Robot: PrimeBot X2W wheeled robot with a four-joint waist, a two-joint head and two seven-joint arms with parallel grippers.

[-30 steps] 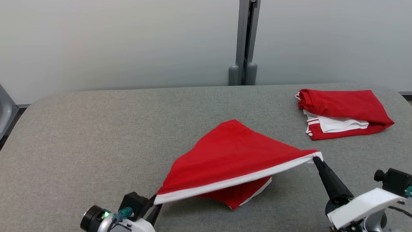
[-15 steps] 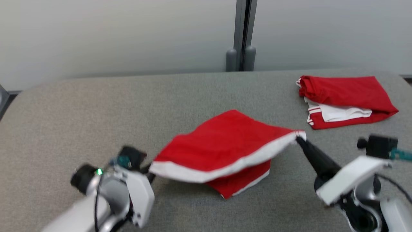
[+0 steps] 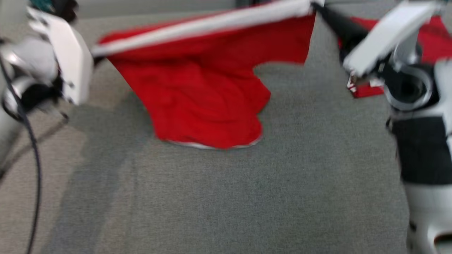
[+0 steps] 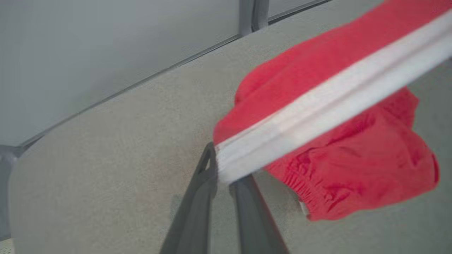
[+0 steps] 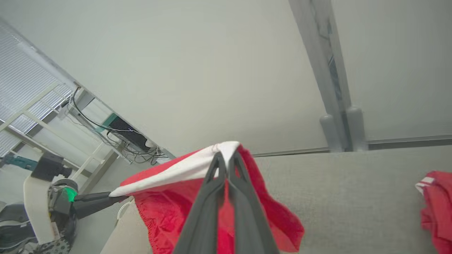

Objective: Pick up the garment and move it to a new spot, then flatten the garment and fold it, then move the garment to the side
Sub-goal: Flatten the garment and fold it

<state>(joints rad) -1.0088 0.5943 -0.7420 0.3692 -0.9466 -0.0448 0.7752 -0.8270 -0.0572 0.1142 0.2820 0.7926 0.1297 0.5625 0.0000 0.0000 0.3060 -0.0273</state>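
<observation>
The red garment (image 3: 204,88) hangs over the middle of the grey surface (image 3: 247,197). Its long axis runs left to right along the white band (image 3: 201,24), which is pulled taut between the two arms, with the right end sitting higher in the head view. The red body droops from that band toward the near side. Its lower hem seems to touch the surface, though blur makes that hard to confirm. The left jaws are closed tight on the band's left end, the fingers (image 4: 192,211) meeting at the corner of the cloth. The right jaws are likewise pinched together on the band's right end, fingers (image 5: 206,208) pressed side by side. A second red and white garment (image 5: 436,204) lies on the surface at the far right, apart from the held one.
</observation>
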